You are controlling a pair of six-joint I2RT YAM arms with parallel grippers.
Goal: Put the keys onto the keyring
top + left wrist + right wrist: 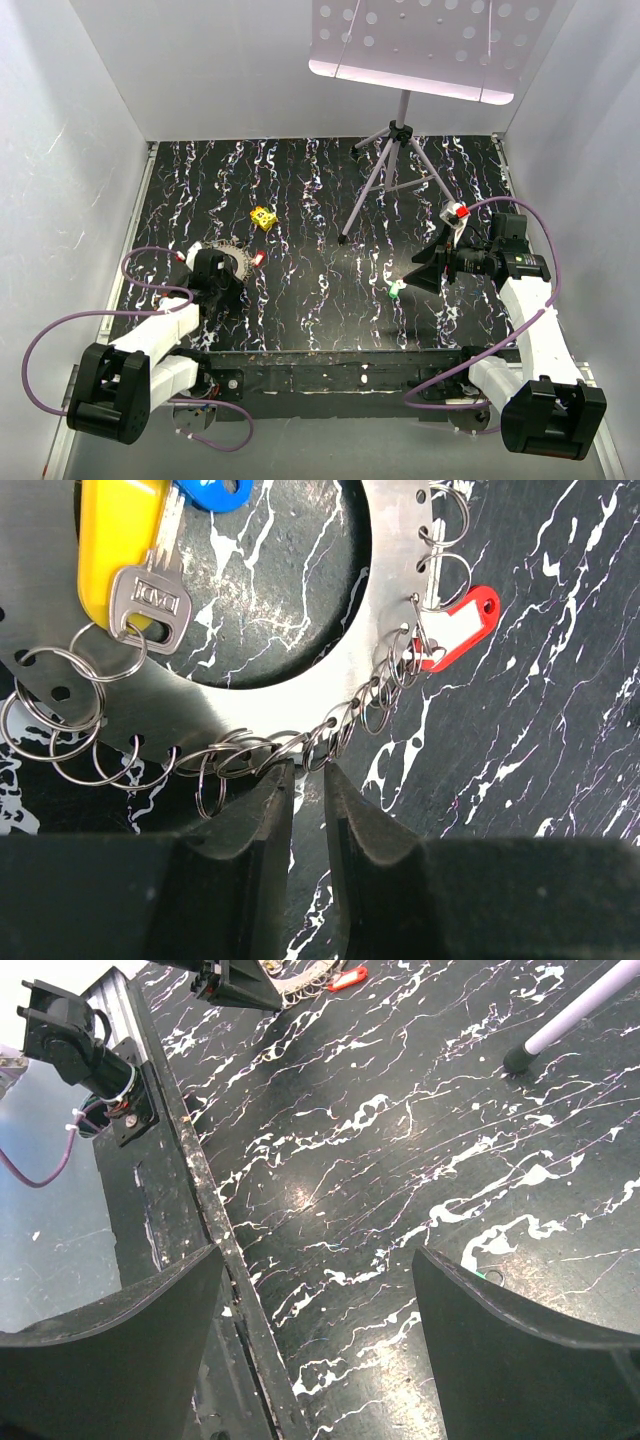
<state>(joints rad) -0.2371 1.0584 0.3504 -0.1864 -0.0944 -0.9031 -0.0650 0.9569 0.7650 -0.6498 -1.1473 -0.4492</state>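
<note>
My left gripper (312,780) sits at 8 o'clock on the table (320,200), jaws nearly pressed together at the keyring (345,720). It is a light, stiff, slippery tangle of thin wire loops, best nipped on one loop's edge, and I cannot tell whether a loop is pinched. My right gripper (315,1340) hangs spread wide and empty at 4 o'clock beside the tiny green key (395,290), which its finger half hides.

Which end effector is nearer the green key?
Right. The right end effector sits just beside the green key; the left end effector is far across the table, over the metal disc.
</note>
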